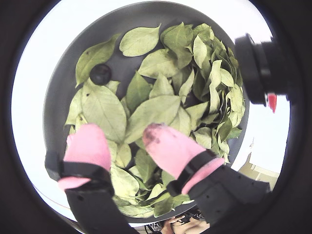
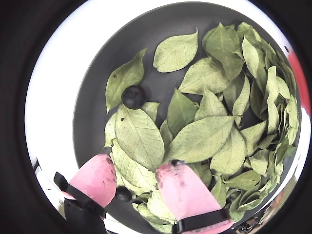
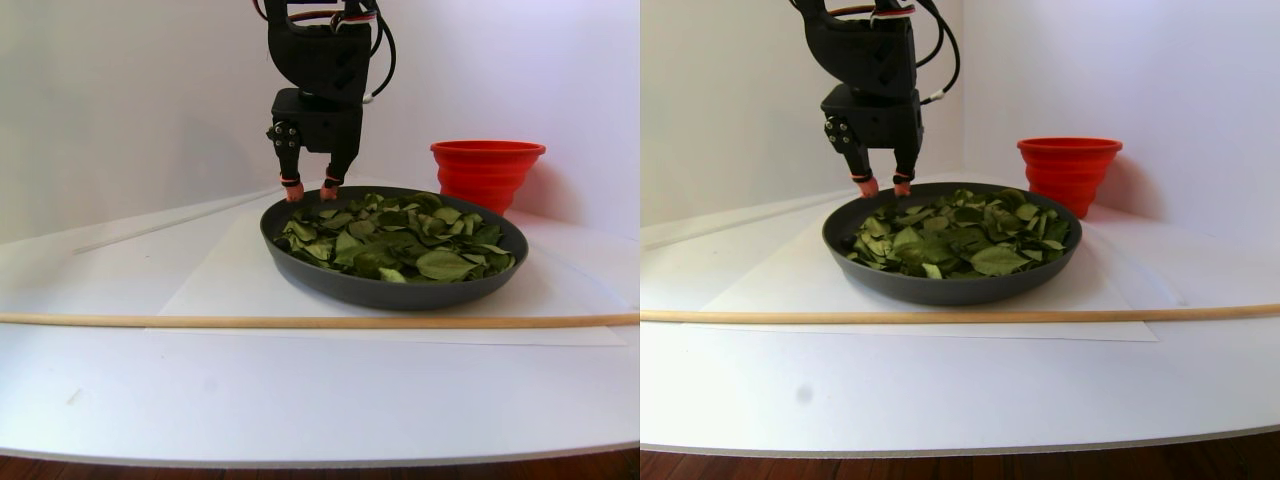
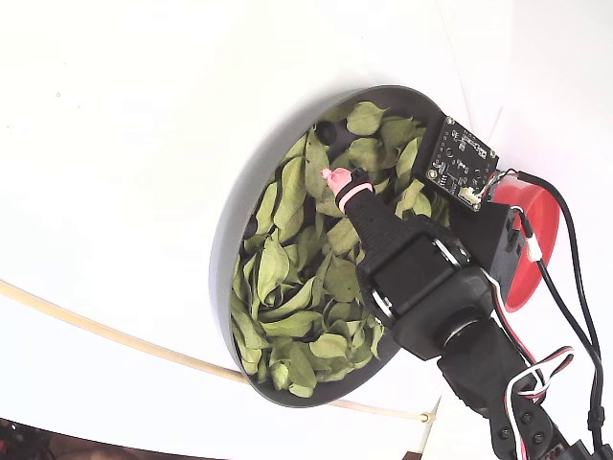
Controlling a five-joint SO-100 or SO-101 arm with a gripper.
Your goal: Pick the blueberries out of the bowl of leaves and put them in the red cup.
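The dark grey bowl [image 1: 63, 73] [image 2: 92, 73] [image 3: 390, 290] [image 4: 225, 240] holds many light green leaves [image 1: 151, 109] [image 2: 200, 139]. One blueberry [image 1: 101, 74] [image 2: 132, 96] lies bare on the bowl floor beside a leaf. A smaller blueberry [image 2: 123, 195] shows low between my fingers. My gripper [image 1: 122, 130] [image 2: 136, 163] [image 3: 308, 190] is open, its pink fingertips [image 4: 337, 178] just above the leaves near the bowl's rim, holding nothing. The red cup [image 3: 487, 170] [image 4: 532, 240] stands just behind the bowl, to the right in the stereo pair view.
A thin wooden stick [image 3: 300, 321] [image 4: 96, 331] lies across the white table in front of the bowl. A white sheet [image 3: 200, 290] lies under the bowl. Walls close off the back. A camera board [image 4: 460, 165] juts from the arm over the bowl's far rim.
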